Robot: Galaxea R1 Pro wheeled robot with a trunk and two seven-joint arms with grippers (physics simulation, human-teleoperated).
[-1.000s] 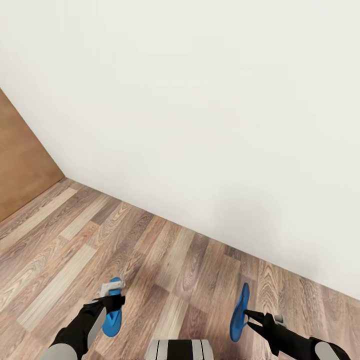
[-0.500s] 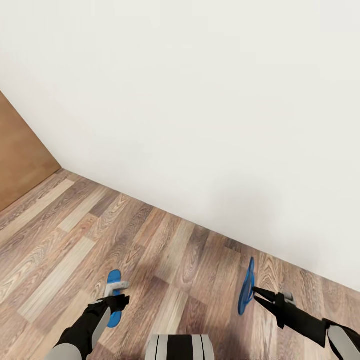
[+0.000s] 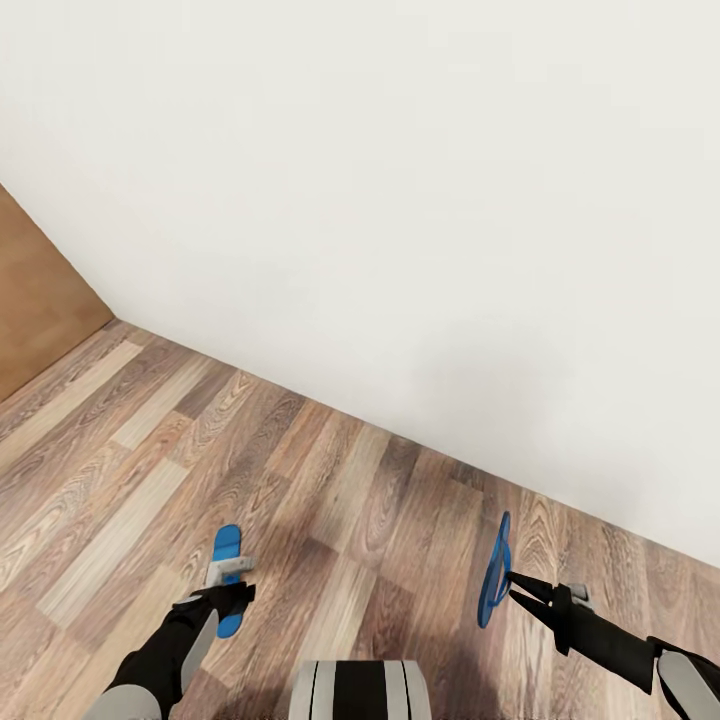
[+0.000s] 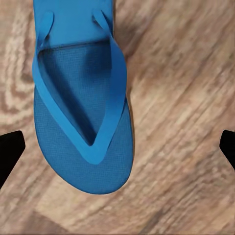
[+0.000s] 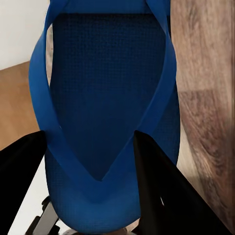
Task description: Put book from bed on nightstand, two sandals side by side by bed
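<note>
One bright-blue sandal lies flat on the wood floor, straps up. My left gripper hovers just over its near half. In the left wrist view that sandal sits below the left gripper, whose black fingertips stand far apart, open and apart from it. The other sandal hangs on edge above the floor, with my right gripper shut on it. In the right wrist view the right gripper clamps this sandal near its toe end. The book, bed and nightstand are out of view.
A white wall runs diagonally across the view close ahead. A tan wooden panel stands at the left. Bare plank floor lies between the two sandals. My own base shows at the bottom edge.
The view has shifted a little. My right arm swung outward with its sandal, now turned more edge-on. The left gripper has drawn back, so more of the floor sandal shows beyond it.
</note>
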